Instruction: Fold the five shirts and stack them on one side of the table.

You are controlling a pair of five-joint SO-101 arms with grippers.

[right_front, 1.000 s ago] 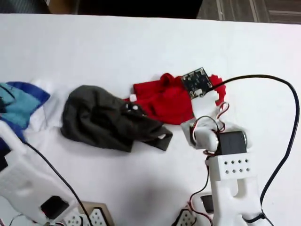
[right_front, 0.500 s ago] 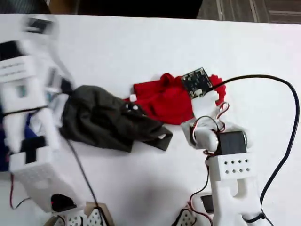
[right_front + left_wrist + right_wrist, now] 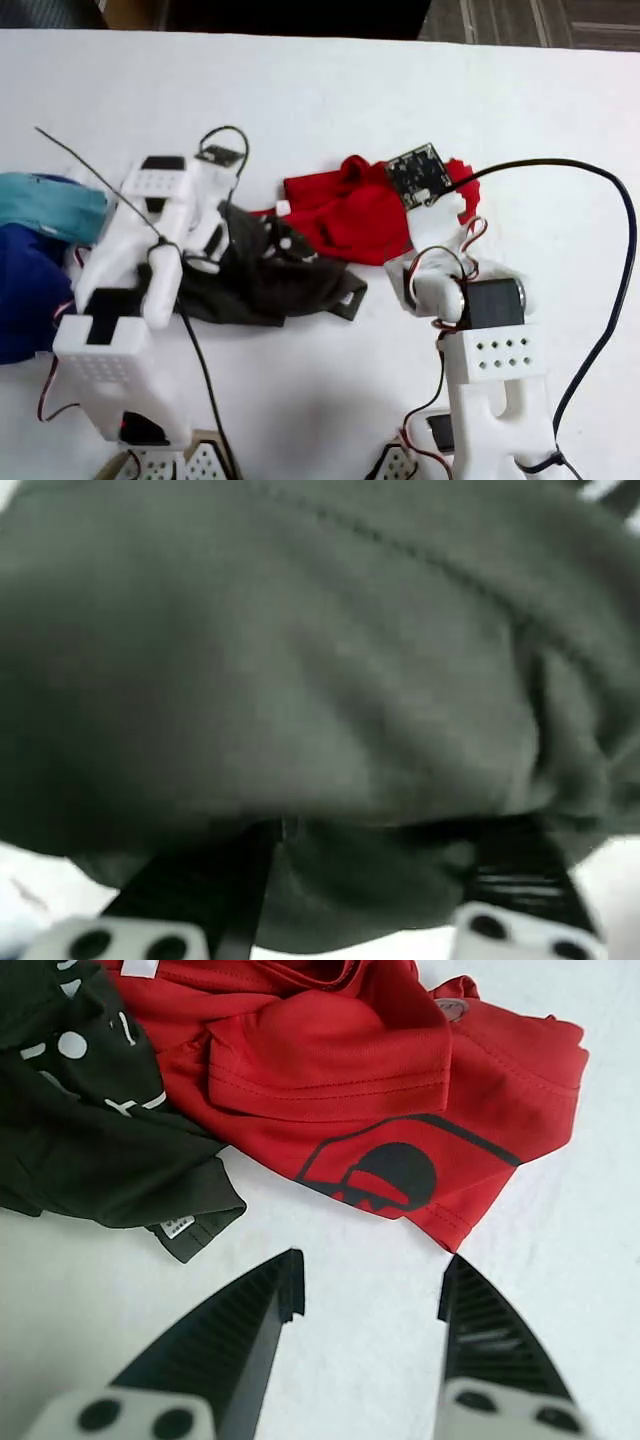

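White table [image 3: 330,90], both arms at its near edge. The dark grey shirt [image 3: 280,285] lies crumpled at centre, touching the red shirt [image 3: 345,215] on its right. The left gripper [image 3: 390,845] presses onto the dark shirt's left part, jaws spread wide. The right gripper [image 3: 370,1265] hangs agape (holding nothing) over table just near of the red shirt. A blue shirt [image 3: 25,280] lies at the left edge

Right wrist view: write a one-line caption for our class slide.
Open right gripper above the white table, facing a crumpled red fabric shirt lying against a black fabric shirt.
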